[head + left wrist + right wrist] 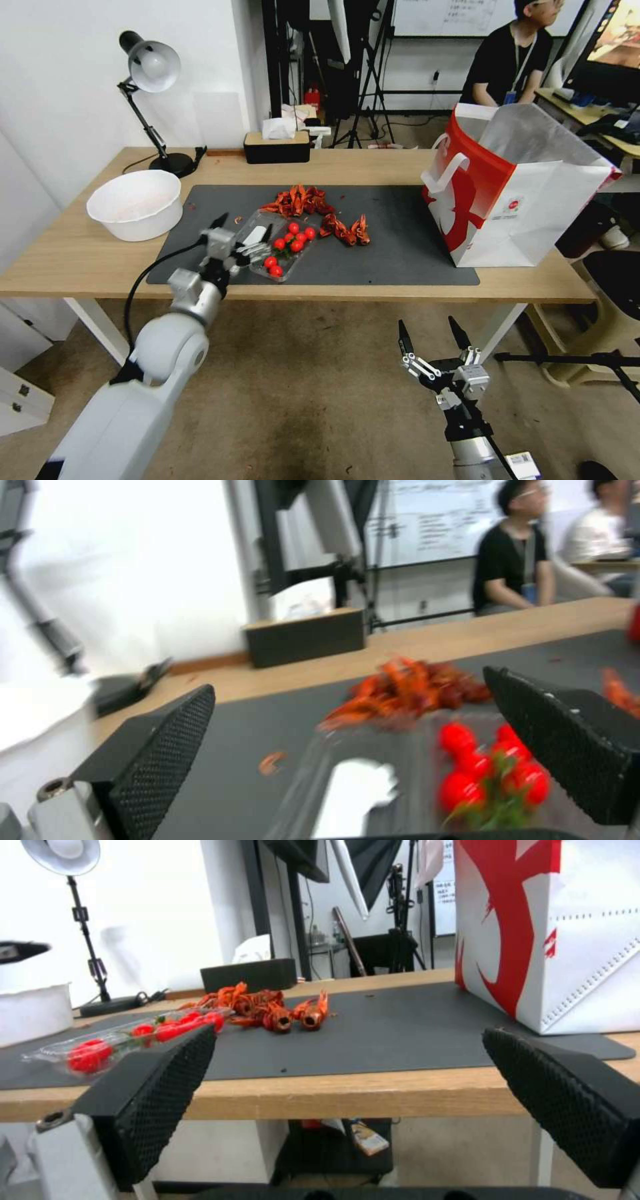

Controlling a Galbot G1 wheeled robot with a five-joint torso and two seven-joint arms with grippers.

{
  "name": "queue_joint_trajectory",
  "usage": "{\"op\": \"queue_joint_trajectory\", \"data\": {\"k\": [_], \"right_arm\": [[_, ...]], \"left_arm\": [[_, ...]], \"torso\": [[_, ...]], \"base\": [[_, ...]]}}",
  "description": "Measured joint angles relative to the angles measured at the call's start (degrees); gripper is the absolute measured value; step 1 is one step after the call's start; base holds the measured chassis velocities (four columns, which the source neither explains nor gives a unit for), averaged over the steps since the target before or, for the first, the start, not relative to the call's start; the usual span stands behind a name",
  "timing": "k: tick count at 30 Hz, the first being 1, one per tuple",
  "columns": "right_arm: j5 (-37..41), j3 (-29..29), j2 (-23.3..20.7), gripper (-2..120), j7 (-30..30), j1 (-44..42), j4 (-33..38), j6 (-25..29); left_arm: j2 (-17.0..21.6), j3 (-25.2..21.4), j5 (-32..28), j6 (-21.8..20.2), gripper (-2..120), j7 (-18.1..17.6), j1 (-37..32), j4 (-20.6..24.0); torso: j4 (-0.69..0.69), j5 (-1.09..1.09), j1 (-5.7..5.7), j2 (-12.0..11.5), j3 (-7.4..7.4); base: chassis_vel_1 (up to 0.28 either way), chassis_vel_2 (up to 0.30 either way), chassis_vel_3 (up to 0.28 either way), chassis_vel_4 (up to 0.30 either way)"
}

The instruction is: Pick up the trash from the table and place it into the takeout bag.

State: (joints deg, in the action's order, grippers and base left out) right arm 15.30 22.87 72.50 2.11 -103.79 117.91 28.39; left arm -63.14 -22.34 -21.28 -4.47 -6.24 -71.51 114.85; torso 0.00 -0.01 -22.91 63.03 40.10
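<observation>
Nearest the head camera, the right gripper (pixel 437 337) hangs parked below the front edge of the long light-wood table (pixel 80 257), its black fingers spread wide and holding nothing. A little farther in, the left gripper (pixel 241 231) is over the near edge of the dark grey mat (pixel 400 247), its textured pads (pixel 167 745) splayed apart on either side of the near end of a shallow clear plastic tray of red cherry tomatoes (pixel 283 250); the jaws are released, with nothing clamped between them. Just beyond the tray lie the red-orange crayfish shells (pixel 300 200), one heap at the back and a smaller cluster (pixel 345 230) to the right, both resting on the mat. Off to the right, standing on the mat's end, is the boxy white paper takeout bag with red side panels (pixel 520 200), mouth open upward, well apart from the tray. To the left sits a white round plastic basin (pixel 135 203). The step in hand looks like drawing the left gripper back empty, leaving the tray where it lies. The tray is thin and flexible, so closing across its rim or end wall, low and square, should hold better than pinching the flimsy middle, and keeping it level on the way to the bag should stop the tomatoes rolling out.
</observation>
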Motion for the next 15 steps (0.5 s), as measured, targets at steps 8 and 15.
{"op": "queue_joint_trajectory", "data": {"k": [8,15], "right_arm": [[0.3,0.1,-0.4,100,0.6,0.0,0.3,-0.6],[2.3,1.3,-1.3,100,0.8,0.2,0.3,-1.1]], "left_arm": [[-1.5,-6.2,0.2,1.6,100,-1.2,-9.2,2.8],[-3.3,-10.0,0.1,5.9,100,-1.4,-17.2,3.4]], "torso": [[0.0,0.0,0.0,0.0,0.0],[0.0,0.02,0.0,0.0,0.0]], "base": [[0.0,0.0,0.0,0.0],[0.0,0.0,0.0,0.0]]}}
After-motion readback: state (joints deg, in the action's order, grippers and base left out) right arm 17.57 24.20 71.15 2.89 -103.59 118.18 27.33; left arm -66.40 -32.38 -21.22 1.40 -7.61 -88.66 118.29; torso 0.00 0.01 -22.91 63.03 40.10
